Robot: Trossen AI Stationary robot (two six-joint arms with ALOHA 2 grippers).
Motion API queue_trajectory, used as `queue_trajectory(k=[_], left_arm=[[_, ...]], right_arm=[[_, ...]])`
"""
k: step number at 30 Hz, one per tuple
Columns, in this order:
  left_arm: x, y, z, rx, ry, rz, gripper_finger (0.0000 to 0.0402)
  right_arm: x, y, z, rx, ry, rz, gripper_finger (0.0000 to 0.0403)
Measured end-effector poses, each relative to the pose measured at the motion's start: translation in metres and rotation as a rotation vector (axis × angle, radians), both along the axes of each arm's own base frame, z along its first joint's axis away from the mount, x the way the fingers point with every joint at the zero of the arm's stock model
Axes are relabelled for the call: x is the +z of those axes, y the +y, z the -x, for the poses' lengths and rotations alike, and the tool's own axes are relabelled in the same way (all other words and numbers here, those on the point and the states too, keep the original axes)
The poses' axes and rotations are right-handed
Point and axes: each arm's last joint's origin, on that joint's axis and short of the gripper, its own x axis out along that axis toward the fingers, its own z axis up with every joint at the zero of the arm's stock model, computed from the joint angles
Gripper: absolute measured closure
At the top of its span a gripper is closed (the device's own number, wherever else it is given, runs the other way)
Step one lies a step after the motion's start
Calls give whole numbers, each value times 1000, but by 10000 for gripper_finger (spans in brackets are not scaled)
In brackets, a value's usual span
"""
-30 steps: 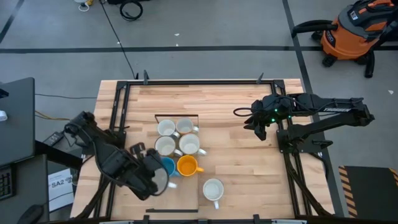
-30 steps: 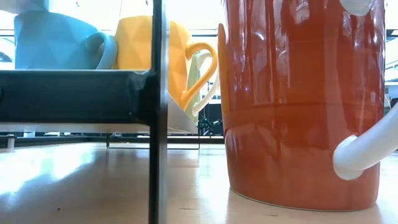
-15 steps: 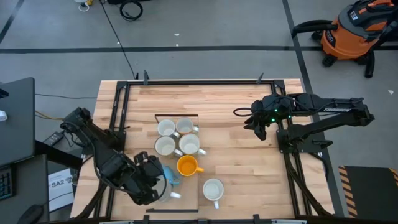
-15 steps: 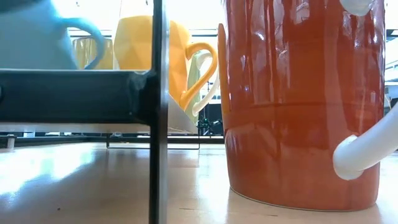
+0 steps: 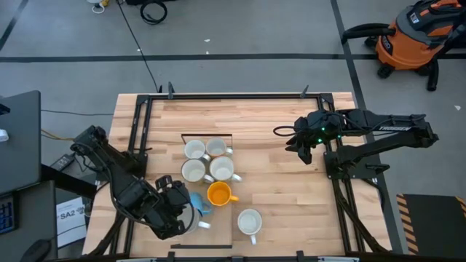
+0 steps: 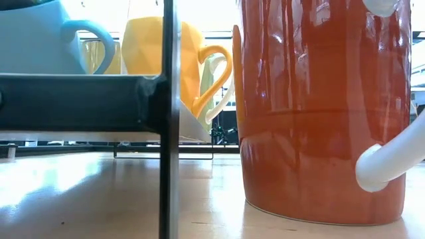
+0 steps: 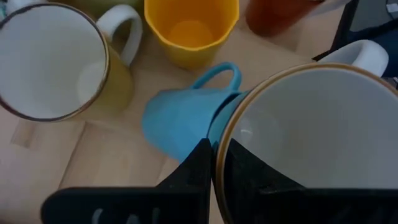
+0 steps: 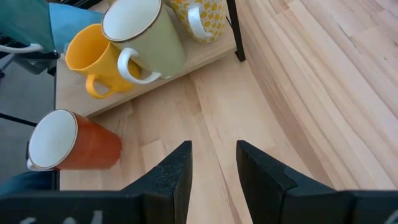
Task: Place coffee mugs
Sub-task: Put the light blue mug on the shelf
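Surface: a pale wooden surface (image 5: 262, 145) with a black metal frame (image 5: 142, 124) around it, seen from straight above.
Room: grey floor with dark tape lines; an orange shop vacuum (image 5: 411, 36) far off to the right, a black cable (image 5: 153, 11) on the floor beyond the surface.
Mugs in the middle: four white mugs (image 5: 207, 160) stand close together in a square; an orange mug (image 5: 218, 193) stands just in front of them, and one more white mug (image 5: 249, 221) stands apart, nearer the front edge.
Blue mug: the blue mug (image 5: 198, 203) lies tilted just beside the orange mug, touching a large white mug (image 7: 311, 143) at the left claw.
Left claw: the left claw (image 5: 178, 211) is low over the front left of the surface; its fingers are clamped on the rim of the large white mug, as the wrist view shows.
Right claw: the right claw (image 5: 302, 149) waits over the right side, well apart from the mugs, fingers apart.
In the way: in the low view a red-orange mug (image 6: 319, 106) and a black bar (image 6: 166, 119) fill most of the sight.
Change: compared with a second ago, the left claw is nearer the front edge, and the blue mug is tipped over.
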Motion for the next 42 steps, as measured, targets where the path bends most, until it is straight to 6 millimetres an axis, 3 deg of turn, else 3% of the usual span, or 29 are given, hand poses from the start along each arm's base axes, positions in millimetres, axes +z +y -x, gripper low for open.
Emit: queue_trajectory(k=[27, 42], left_arm=[[14, 16, 4, 58, -51, -142, 369], [27, 27, 12, 80, -107, -125, 369]], right_arm=[[0, 0, 0, 0, 0, 0, 273], [0, 0, 0, 0, -1, 0, 273]])
